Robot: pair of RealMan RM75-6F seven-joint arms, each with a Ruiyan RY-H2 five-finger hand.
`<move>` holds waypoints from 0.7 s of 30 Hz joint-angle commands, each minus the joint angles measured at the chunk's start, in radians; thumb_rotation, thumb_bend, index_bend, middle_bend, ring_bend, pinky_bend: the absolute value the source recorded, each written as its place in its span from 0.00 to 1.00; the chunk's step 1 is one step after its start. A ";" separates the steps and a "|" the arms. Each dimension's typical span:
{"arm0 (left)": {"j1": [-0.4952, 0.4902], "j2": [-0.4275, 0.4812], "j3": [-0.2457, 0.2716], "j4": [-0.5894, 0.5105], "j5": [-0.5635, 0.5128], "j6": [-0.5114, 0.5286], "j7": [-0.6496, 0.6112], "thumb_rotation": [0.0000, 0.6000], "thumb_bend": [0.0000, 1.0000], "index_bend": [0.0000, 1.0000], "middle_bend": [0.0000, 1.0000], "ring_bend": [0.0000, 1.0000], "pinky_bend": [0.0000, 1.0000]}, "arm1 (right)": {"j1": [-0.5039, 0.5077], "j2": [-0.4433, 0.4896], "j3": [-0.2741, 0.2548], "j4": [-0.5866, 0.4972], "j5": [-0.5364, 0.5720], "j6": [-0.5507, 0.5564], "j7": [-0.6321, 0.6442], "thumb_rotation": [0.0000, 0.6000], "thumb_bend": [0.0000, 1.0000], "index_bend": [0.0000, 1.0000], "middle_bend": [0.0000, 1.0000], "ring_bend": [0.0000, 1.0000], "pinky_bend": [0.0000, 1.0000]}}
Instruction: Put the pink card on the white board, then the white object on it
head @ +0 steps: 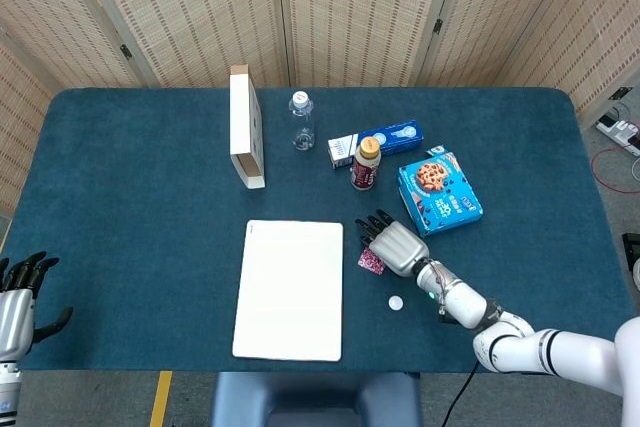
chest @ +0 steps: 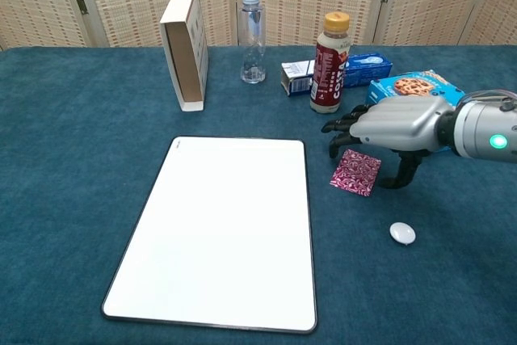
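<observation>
Pink card [chest: 355,172] is lying just right of the white board [chest: 226,224], directly under the right hand [chest: 400,127]; fingers [chest: 339,128] are being held spread, nothing grasped.

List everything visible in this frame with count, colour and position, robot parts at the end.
white board: 1, white with dark edge, flat at front centre of the table.
pink card: 1, pink patterned, on the cloth just right of the board, partly under the right hand.
white object: 1, small, round, white, on the cloth right of the board, nearer the front than the card.
tan box: 1, tan and white, standing behind the board.
water bottle: 1, clear, white cap, right of the tan box.
drink bottle: 1, dark red, yellow cap, centre back.
small carton: 1, white and blue, beside the drink bottle.
cookie box: 1, blue, right of the drink bottle.
table: 1, dark blue cloth.
right hand: fingers spread, over the card.
left hand: at the front left edge.
</observation>
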State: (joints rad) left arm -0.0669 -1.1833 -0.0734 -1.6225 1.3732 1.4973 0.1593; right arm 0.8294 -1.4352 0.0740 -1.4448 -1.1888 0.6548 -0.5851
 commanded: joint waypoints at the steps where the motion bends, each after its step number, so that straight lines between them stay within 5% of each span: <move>1: 0.001 0.001 0.000 0.001 -0.001 0.000 0.000 1.00 0.29 0.23 0.18 0.17 0.00 | 0.006 -0.010 -0.004 0.011 -0.001 0.006 0.011 1.00 0.37 0.19 0.02 0.00 0.00; 21: 0.004 -0.001 0.000 0.004 -0.002 -0.005 -0.002 1.00 0.29 0.23 0.18 0.17 0.00 | 0.019 -0.043 -0.042 0.061 0.002 0.040 0.037 1.00 0.37 0.26 0.06 0.00 0.00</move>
State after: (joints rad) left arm -0.0626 -1.1837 -0.0735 -1.6185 1.3715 1.4923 0.1570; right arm 0.8488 -1.4765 0.0325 -1.3856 -1.1881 0.6927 -0.5499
